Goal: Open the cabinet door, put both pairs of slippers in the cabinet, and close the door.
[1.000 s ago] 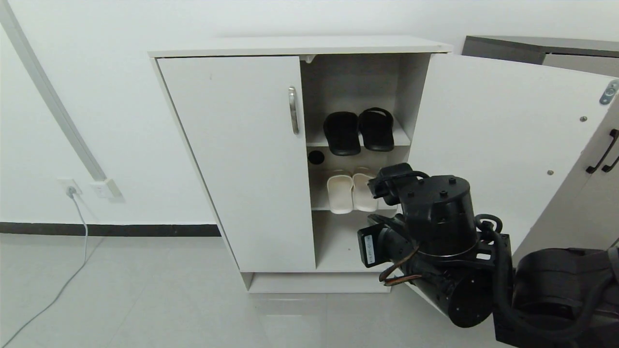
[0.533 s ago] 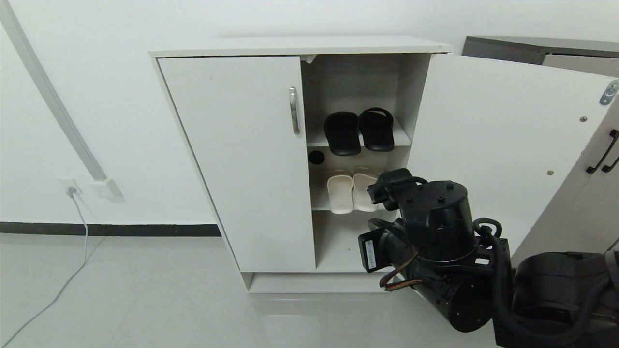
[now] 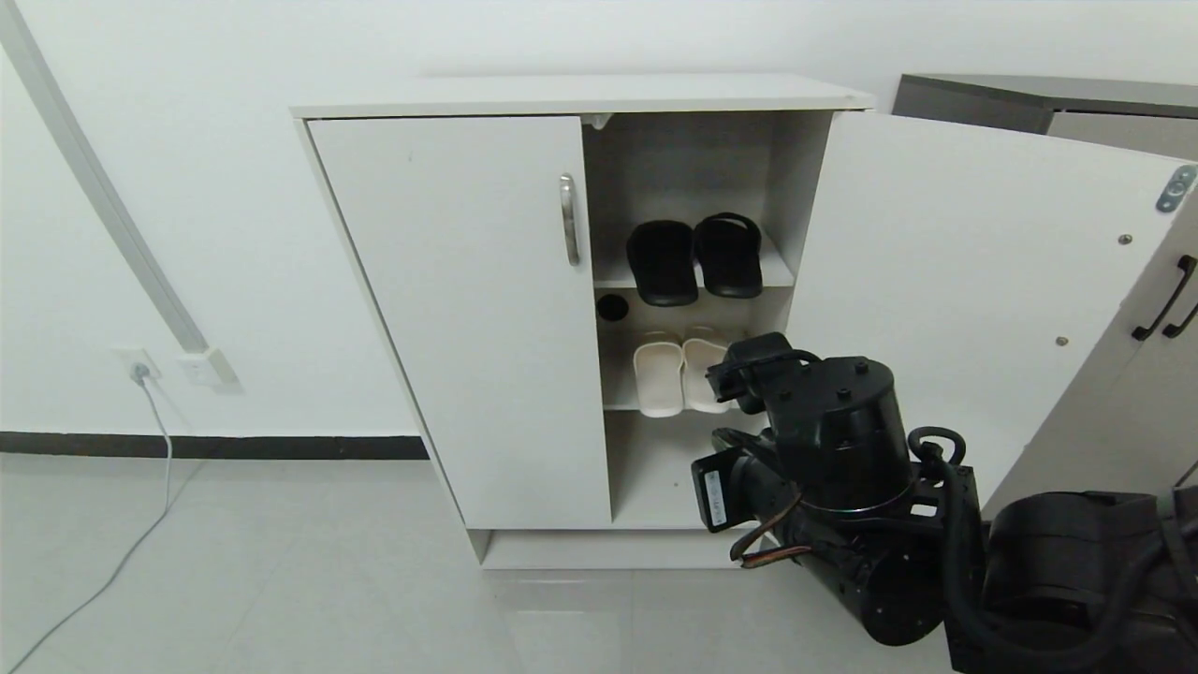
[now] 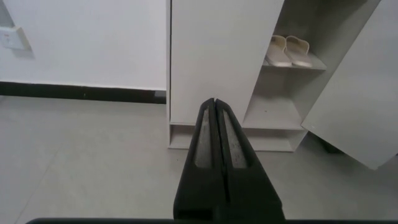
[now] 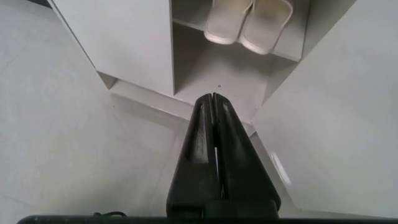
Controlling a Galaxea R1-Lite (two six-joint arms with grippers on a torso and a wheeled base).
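The white cabinet [image 3: 449, 309] stands with its left door shut and its right door [image 3: 955, 281] swung wide open. A black pair of slippers [image 3: 693, 260] lies on the upper shelf and a white pair [image 3: 669, 374] on the shelf below. My right arm [image 3: 833, 440] hangs in front of the open half, beside the door's inner face. The right gripper [image 5: 213, 99] is shut and holds nothing, above the floor just before the cabinet's bottom shelf, with the white slippers [image 5: 249, 18] beyond it. My left gripper [image 4: 214, 102] is also shut and bare, farther back over the floor, facing the cabinet.
A wall socket with a grey cable [image 3: 140, 374] sits low on the wall at the left. A grey cabinet with black handles [image 3: 1161, 300] stands right behind the open door. Bare tiled floor [image 3: 281, 590] lies in front.
My right arm has barely moved in front of the opening. The head camera has moved a bit. Slippers and door stay put.
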